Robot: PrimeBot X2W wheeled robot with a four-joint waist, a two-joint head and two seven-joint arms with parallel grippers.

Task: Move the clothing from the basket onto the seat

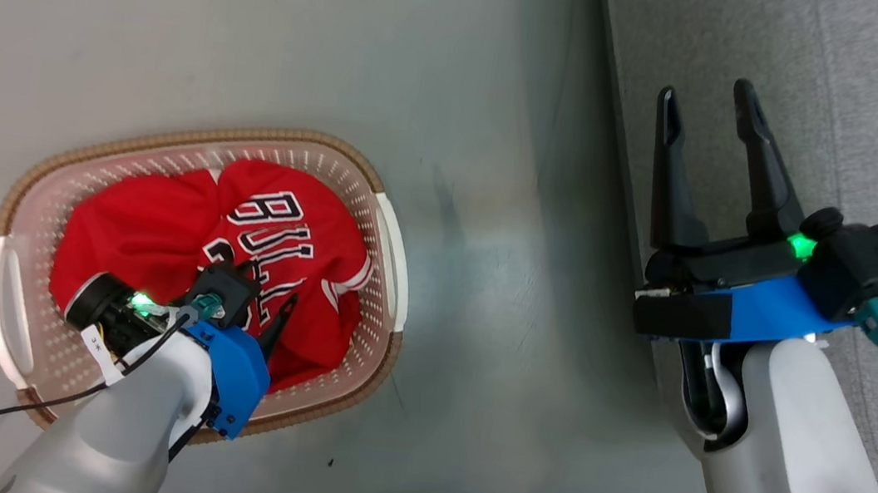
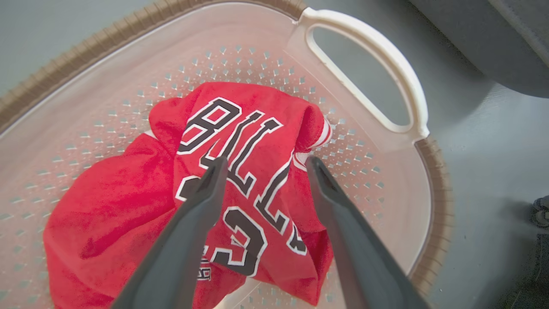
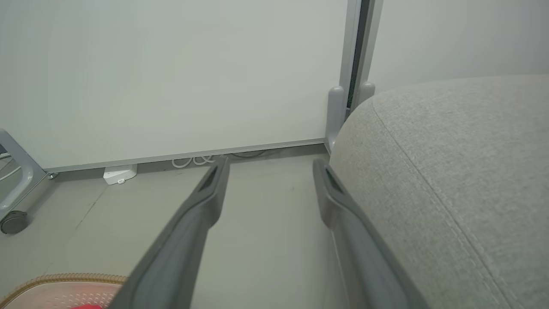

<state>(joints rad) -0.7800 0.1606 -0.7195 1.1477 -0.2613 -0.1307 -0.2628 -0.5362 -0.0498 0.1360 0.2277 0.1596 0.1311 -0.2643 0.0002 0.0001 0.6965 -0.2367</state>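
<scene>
The pale pink basket (image 1: 193, 137) with a brown rim stands on the floor at the left. The red clothing (image 1: 156, 229) with "BULLS 23" lettering lies crumpled in it. My left gripper (image 1: 264, 305) reaches down into the basket. In the left wrist view its open fingers (image 2: 266, 165) straddle the lettering on the clothing (image 2: 107, 206), just above the fabric, with the basket's handle (image 2: 386, 64) beyond. My right gripper (image 1: 706, 95) is open and empty over the edge of the grey seat (image 1: 843, 95). Its fingers (image 3: 270, 166) point along the floor beside the seat (image 3: 450, 171).
Grey floor (image 1: 484, 286) lies between basket and seat. A white wall panel (image 3: 171, 77) closes the far side, with white cables (image 3: 193, 161) and a small white box (image 3: 120, 174) at its base. A wheeled metal frame (image 3: 13, 221) stands at the left.
</scene>
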